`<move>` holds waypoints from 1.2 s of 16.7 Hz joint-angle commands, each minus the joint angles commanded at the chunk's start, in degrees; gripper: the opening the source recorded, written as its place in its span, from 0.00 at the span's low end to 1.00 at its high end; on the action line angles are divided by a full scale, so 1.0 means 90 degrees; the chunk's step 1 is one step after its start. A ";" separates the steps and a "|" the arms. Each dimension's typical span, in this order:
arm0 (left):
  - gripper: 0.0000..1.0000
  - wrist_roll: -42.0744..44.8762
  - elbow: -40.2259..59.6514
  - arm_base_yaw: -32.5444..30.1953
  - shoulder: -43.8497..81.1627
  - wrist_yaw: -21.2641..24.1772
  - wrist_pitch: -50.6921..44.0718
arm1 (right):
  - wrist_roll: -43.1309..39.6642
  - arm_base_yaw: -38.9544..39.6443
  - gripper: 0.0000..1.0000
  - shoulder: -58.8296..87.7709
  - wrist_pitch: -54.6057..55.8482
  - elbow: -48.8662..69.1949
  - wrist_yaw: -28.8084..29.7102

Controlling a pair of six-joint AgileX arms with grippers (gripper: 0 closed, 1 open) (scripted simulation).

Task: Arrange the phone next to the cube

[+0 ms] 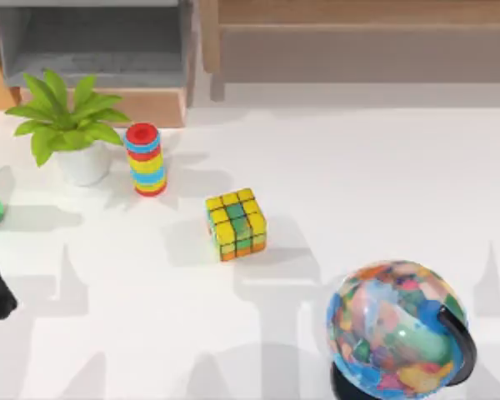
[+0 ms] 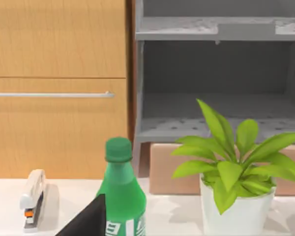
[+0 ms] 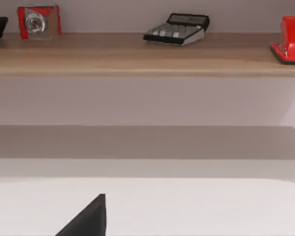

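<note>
Top view: one cube point(image 1: 236, 223), one ring stack point(image 1: 145, 159), one globe point(image 1: 397, 327).

White table point(image 1: 358, 167), grey shelf unit point(image 1: 92, 42), wooden cabinet point(image 2: 59, 88)

A matte black, wedge-shaped tool point(image 2: 86, 221) tip, plain and unmarked; the right tool point(image 3: 86, 219) looks alike.

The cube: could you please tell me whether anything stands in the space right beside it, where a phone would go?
Nothing visible does. The cube sits on bare table; the ring stack stands apart toward the top view's upper left, the globe apart toward its lower right.
</note>
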 joint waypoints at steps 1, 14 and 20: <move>1.00 0.0000 0.0000 0.0000 0.0000 0.0000 0.0000 | 0.0000 0.0000 1.00 0.0000 0.0000 0.0000 0.0000; 1.00 0.0000 0.0000 0.0000 0.0000 0.0000 0.0000 | -0.3057 0.0013 1.00 0.4996 -0.2236 0.3727 -0.0546; 1.00 0.0000 0.0000 0.0000 0.0000 0.0000 0.0000 | -0.4857 -0.0585 1.00 0.9312 -0.4262 0.6321 -0.0732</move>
